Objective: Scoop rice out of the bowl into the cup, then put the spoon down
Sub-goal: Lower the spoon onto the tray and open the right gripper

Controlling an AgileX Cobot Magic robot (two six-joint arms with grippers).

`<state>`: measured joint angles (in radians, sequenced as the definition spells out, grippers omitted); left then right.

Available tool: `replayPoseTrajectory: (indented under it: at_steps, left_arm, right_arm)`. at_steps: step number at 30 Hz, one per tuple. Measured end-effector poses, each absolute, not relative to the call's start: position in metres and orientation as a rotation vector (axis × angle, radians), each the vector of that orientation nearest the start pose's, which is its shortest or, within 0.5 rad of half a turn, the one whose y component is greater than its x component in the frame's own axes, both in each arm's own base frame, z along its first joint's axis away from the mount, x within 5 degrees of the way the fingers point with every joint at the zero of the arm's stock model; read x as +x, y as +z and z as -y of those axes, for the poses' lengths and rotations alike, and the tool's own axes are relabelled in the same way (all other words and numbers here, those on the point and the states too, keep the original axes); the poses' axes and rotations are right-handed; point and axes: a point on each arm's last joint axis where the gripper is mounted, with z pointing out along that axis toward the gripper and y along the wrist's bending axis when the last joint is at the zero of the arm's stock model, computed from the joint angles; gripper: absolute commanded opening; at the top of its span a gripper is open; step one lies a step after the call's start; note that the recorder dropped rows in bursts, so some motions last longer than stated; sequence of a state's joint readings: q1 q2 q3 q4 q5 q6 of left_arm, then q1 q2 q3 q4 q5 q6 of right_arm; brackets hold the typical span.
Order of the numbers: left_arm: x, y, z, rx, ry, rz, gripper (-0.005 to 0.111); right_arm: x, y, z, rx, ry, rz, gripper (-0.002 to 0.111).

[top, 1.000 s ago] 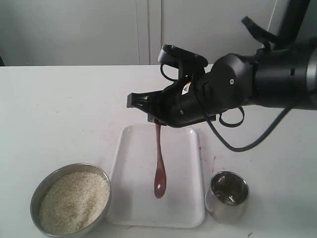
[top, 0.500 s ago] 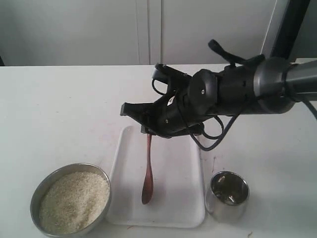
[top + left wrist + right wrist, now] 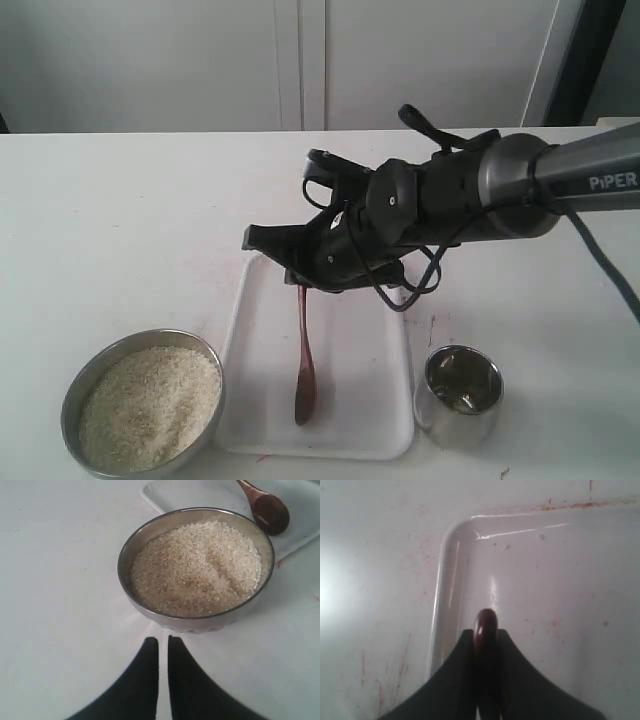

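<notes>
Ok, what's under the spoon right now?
The white tray lies under the spoon, which the right gripper holds by its handle end. Whether the scoop end touches the tray cannot be told; the gripper covers the handle's upper part.

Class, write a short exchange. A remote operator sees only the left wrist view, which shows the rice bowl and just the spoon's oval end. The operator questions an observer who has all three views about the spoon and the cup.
Operator: I see only the oval end of the spoon. What holds it?
Observer: The right gripper is shut on the top of the handle. The spoon hangs down over the white tray.
Operator: Where is the cup? It is not in my view at all.
Observer: The cup stands upright on the table beside the tray, on the side away from the bowl.
</notes>
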<state>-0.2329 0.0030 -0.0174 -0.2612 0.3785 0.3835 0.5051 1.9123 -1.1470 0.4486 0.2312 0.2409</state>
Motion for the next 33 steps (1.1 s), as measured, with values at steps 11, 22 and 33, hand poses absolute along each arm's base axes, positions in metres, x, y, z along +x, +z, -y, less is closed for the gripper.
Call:
replayPoseTrajectory:
  at_steps: [11,22,33]
  left_arm:
    - [0.049,0.186,0.021,0.406,-0.153,-1.792,0.014]
    - [0.049,0.186,0.021,0.406,-0.153,-1.792,0.014]
    - [0.049,0.186,0.021,0.406,-0.153,-1.792,0.014]
  right_arm:
    - [0.343,0.164,-0.199,0.120,0.580,-2.555,0.000]
    - [0.344,0.154,-0.200,0.113,0.559,-2.579,0.000]
    - [0.346,0.154,-0.199,0.101,0.552,-2.556,0.000]
